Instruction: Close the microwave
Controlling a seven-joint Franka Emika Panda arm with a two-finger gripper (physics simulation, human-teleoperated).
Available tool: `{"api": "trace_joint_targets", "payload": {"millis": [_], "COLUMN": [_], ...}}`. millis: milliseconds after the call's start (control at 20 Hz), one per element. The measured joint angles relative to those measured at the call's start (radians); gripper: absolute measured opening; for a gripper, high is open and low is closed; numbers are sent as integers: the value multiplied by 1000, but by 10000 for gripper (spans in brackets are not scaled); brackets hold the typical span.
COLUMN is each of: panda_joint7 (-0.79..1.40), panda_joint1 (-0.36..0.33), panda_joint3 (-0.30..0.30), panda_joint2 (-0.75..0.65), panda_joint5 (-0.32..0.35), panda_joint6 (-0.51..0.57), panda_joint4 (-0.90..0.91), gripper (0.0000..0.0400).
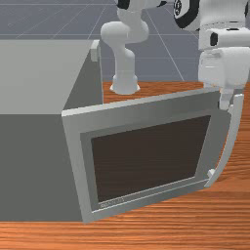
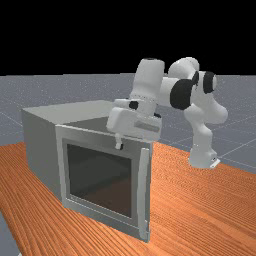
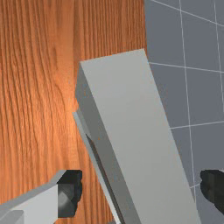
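Microwave (image 1: 31,166) stands on the bench (image 1: 195,224), at the front view's left, its door (image 1: 146,110) swung partly open. Near the handle (image 1: 235,134), at the door's upper edge, the claw (image 1: 220,97) hangs with its fingers spread wide.

This is a simulator's stand-in for a robotics lab — a kitchen appliance set in a rendered test space. Grey floor (image 2: 237,137) runs out to a level horizon in the far view, ruled with thin pale lines (image 3: 187,96) in large squares, and plain black (image 2: 125,30) lies above it. On the wood-grained, orange-brown table (image 2: 200,215) stand a boxy grey microwave (image 2: 75,112) and the base of a white robot arm (image 2: 202,142) — the lab part of the setting.
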Motion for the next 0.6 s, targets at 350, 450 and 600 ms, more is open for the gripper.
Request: {"api": "trace_joint_targets", "payload": {"millis": [350, 450, 600], "panda_joint7": [-78, -48, 93], "panda_joint1": [-40, -33, 13], "panda_joint3": [34, 26, -16], "panda_joint2": [-178, -268, -374], "panda_joint5": [18, 7, -91], "panda_joint6": [286, 338, 363], "panda_joint4": [-361, -504, -652], "gripper": [400, 400, 400]}}
